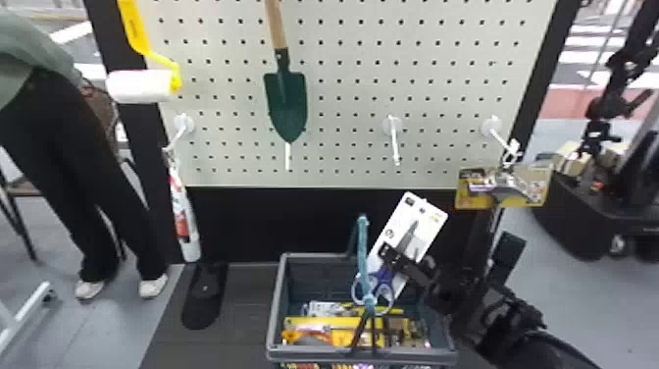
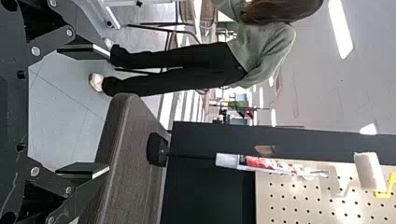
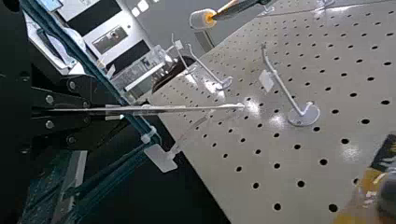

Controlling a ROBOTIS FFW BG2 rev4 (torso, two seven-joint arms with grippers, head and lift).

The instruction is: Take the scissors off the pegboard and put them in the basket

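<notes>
1. Printed labels show in several places: the white card (image 1: pixel 425 216) behind the scissors (image 1: pixel 382 283) carries small dark marks and a picture of the tool, the yellow-backed package (image 1: pixel 539 189) on the right-hand hook (image 1: pixel 492 126) has a dark printed patch, and the slim hanging package (image 1: pixel 182 221) at the left has a red and white label.
2. The right gripper (image 1: pixel 387 252) is clenched on the carded scissors. In the right wrist view, its fingers pinch the card, seen edge-on between them.
3. The scissors are off the pegboard (image 1: pixel 343 98) and above the basket (image 1: pixel 276 304), tilted, with their blue-purple handles lowest. The basket's teal-wrapped handle (image 1: pixel 363 245) stands up and crosses in front of part of them; whether the two touch, I cannot tell.
4. The left gripper (image 2: pixel 108 110) has its fingers spread wide apart, with nothing between them.
5. Inside the dark grey basket lie yellow packaging (image 1: pixel 314 323), an orange item (image 1: pixel 296 336) and a white packet (image 1: pixel 323 308), partly overlapping.
6. A green trowel (image 1: pixel 287 103) with a wooden handle hangs on the pegboard, and a white paint roller (image 1: pixel 139 86) with a yellow frame hangs at its left edge.
</notes>
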